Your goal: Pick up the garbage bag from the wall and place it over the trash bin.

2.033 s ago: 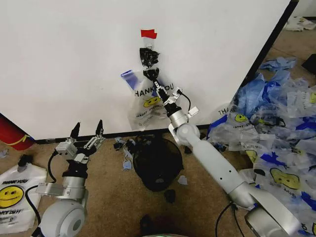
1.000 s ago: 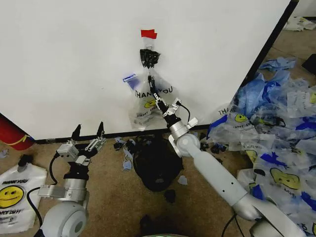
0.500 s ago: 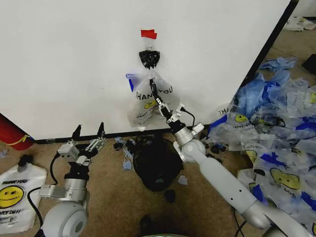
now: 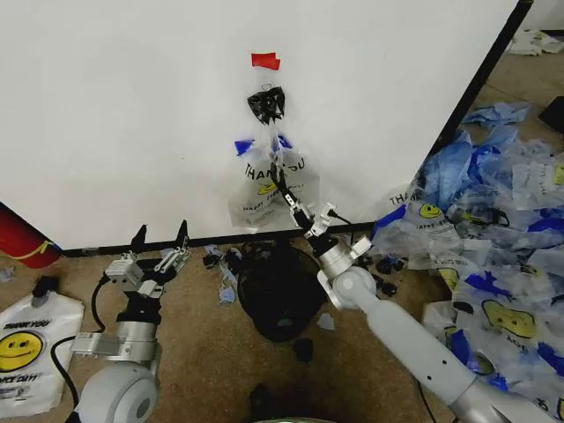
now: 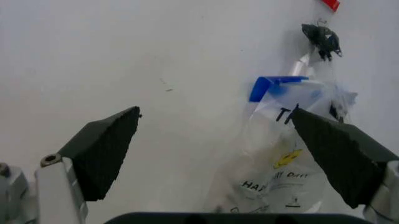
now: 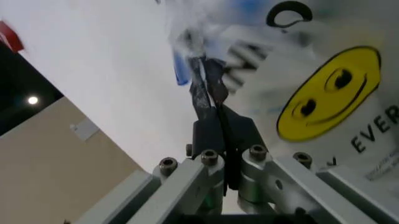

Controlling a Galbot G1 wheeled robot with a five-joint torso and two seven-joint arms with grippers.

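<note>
The bag (image 4: 269, 185) hangs on the wall (image 4: 115, 115), under a bit of red tape (image 4: 265, 60). Crumpled black plastic (image 4: 265, 103) holds its top. The bag is clear, with black letters, a yellow smiley face and blue handle strips.

The right arm reaches up from the lower right to the bag. The right gripper (image 4: 280, 179) is at the middle of the bag, just above the smiley face. In the right wrist view its two thin fingers (image 6: 209, 91) are pressed together, and they pinch a strip of black plastic (image 6: 299, 70).

The bin (image 4: 280, 291) sits on the floor right below the bag, close to the black strip at the foot of the wall. It is black and round. Small scraps lie on the floor around it.

The left gripper (image 4: 159, 237) waits low on the left, near the foot of the wall and well apart from the bag. Its two black fingers (image 5: 103, 149) are spread wide and hold nothing. It points at the wall, and the bag (image 5: 293, 154) shows between the fingers, far off.

A pile of other bags (image 4: 493, 238) lies on the floor to the right. One more smiley bag (image 4: 22, 348) lies flat on the floor at the left. A red can (image 4: 22, 238) stands by the wall at the far left.
</note>
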